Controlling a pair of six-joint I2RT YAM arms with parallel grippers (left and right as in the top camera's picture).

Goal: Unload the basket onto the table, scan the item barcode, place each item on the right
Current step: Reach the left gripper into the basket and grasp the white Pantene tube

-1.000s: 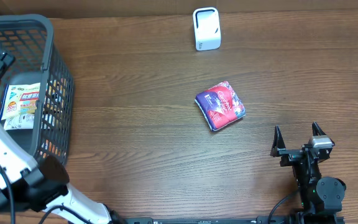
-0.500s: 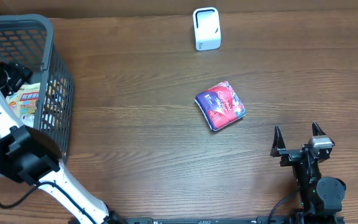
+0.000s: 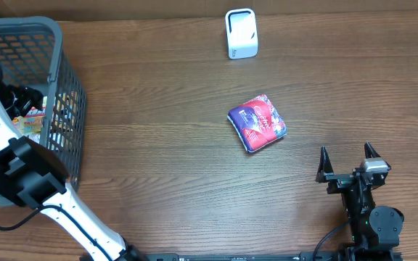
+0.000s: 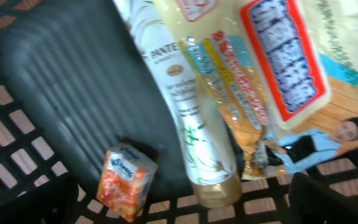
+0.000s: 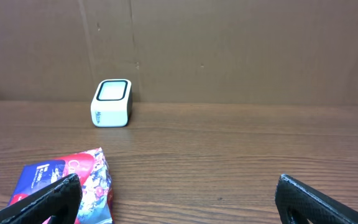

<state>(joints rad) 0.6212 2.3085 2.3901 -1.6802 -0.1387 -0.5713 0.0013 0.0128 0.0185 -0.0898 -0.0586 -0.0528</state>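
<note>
**Left arm being reached into the basket, right arm being held low at the near edge**

At the near edge of the table, the right arm is being held folded low, its right gripper being pointed away across the wood. Its jaws are being held wide apart, and nothing is being gripped or touched by them.

From the near left, the left arm is being stretched up and over the rim of the grey basket, with the left gripper being lowered inside it. In the wrist view only the two dark fingertips are being shown, at the lower corners, so the jaws are being held wide apart with nothing clamped between them. Below them, a white bottle, a small orange tissue pack and a yellow package are being seen lying on the basket floor; whether any is being touched cannot be told.

At mid-table, well apart from both grippers, a purple and red packet is lying flat. At the far edge, the white scanner is standing upright.
</note>
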